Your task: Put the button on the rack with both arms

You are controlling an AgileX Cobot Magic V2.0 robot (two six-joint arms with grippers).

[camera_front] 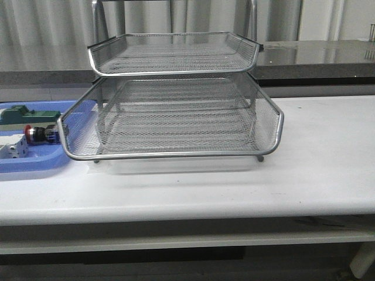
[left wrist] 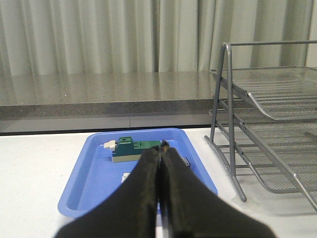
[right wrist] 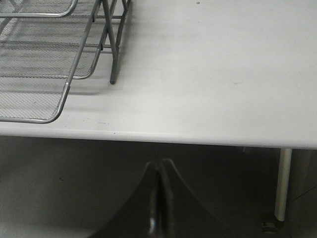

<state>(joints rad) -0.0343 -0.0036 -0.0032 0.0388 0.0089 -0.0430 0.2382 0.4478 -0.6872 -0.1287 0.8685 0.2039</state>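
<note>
One rack (camera_front: 176, 99) with two mesh tiers, one blue tray (camera_front: 35, 161). In the tray: one button (camera_front: 36, 134), one green block (camera_front: 26, 115), one white block (camera_front: 13, 147). Two grippers, left (left wrist: 161, 147) and right (right wrist: 158, 166).

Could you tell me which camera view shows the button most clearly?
The front view: the button lies in the blue tray, red cap visible. In the left wrist view the left gripper hides it; the right wrist view misses it.
</note>
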